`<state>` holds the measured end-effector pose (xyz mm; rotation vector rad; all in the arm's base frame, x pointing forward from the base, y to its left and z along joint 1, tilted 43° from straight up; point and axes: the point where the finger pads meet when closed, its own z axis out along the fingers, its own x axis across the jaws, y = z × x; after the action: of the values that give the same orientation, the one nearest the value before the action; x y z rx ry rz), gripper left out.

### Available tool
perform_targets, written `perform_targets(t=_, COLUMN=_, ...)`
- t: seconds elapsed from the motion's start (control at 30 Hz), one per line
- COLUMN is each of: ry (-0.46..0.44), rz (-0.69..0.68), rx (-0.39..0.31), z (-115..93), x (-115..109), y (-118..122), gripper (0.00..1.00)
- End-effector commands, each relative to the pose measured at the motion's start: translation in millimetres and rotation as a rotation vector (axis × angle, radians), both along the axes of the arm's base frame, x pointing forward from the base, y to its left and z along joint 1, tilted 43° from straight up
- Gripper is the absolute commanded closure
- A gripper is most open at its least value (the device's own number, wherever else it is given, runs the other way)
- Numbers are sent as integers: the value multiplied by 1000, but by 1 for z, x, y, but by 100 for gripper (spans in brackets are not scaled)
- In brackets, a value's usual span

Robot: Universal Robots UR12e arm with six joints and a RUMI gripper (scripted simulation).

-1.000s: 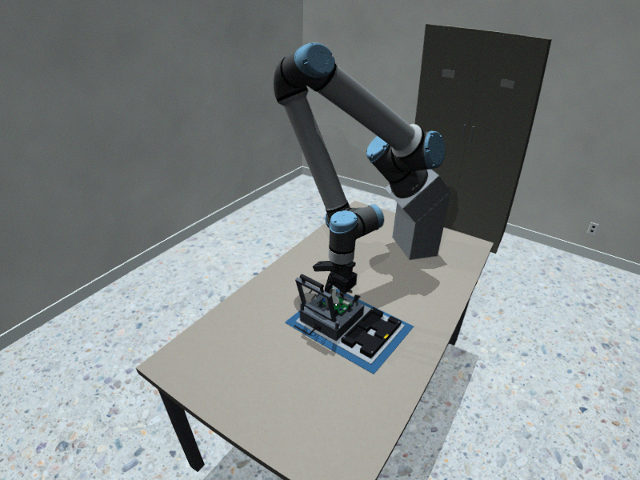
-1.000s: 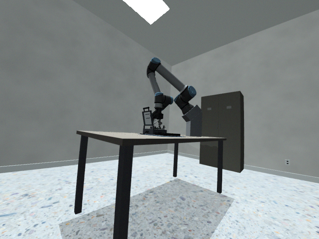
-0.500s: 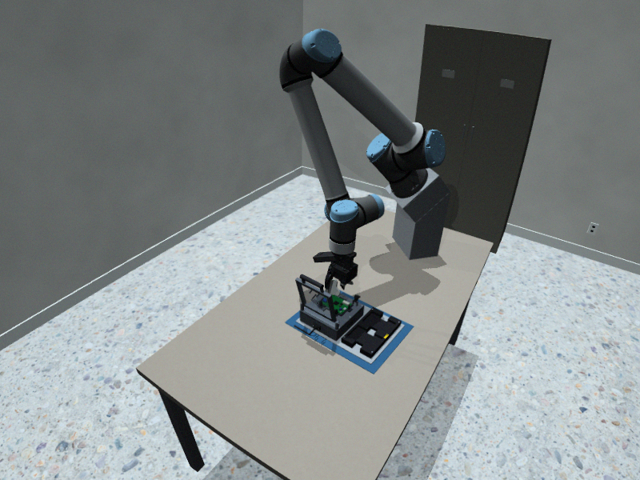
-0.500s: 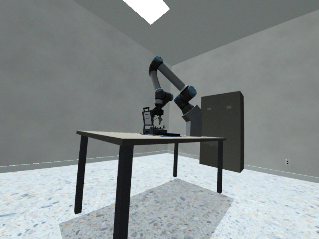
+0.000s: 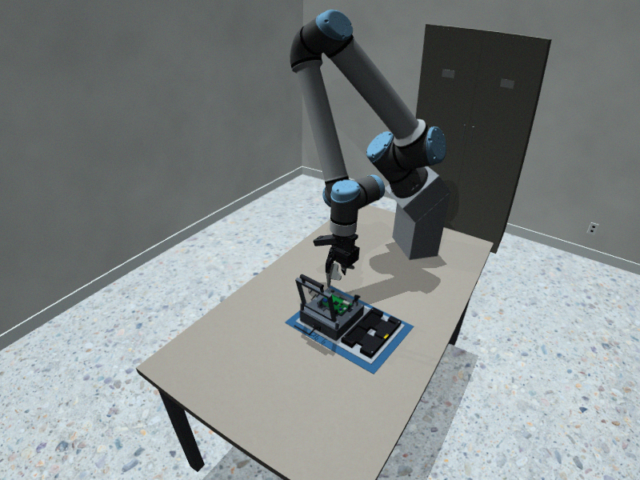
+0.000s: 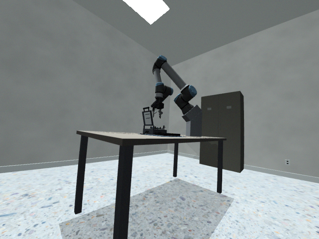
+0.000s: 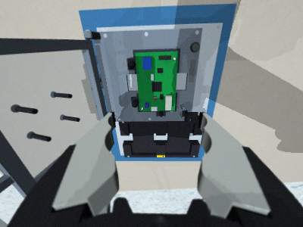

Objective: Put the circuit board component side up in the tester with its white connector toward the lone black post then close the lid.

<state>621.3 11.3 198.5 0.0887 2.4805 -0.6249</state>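
Note:
The green circuit board (image 7: 157, 83) lies flat in the grey tester, component side up. Its white connector (image 7: 167, 102) sits at the end nearest the tray. It also shows in the top view (image 5: 338, 305). A lone black post (image 7: 195, 46) stands at the tester's far right corner. The tester's lid (image 7: 45, 102) stands open on the left, with several black pins on its inner face; it is upright in the top view (image 5: 308, 289). The black tray (image 7: 160, 141) holds nothing. My gripper (image 7: 156, 113) (image 5: 336, 271) is open and empty, above the tester.
Tester and tray (image 5: 373, 333) sit on a blue mat (image 5: 351, 330) on the table. The arm's grey base (image 5: 421, 217) stands at the table's far end. A dark cabinet (image 5: 480, 129) stands behind it.

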Motion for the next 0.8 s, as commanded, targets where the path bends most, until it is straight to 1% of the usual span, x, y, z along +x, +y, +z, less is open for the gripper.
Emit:
perform_targets(t=0.0, ry=2, rz=-1, rx=1, z=23, x=-16, y=15, gripper=41)
perform_targets(t=0.03, ry=2, rz=-1, rx=1, z=28, x=-19, y=17, gripper=41)
perform_targets(t=0.1, ry=2, rz=-1, rx=1, z=28, x=-19, y=17, gripper=41)
perform_targets(t=0.37, ry=2, rz=-1, rx=1, z=63, x=-44, y=39, gripper=41)
perform_targets(t=0.53, ry=2, rz=-1, rx=1, z=80, x=-56, y=50, gripper=41)
perform_targets(t=0.77, ry=2, rz=-1, rx=1, z=92, x=-65, y=57, gripper=41)
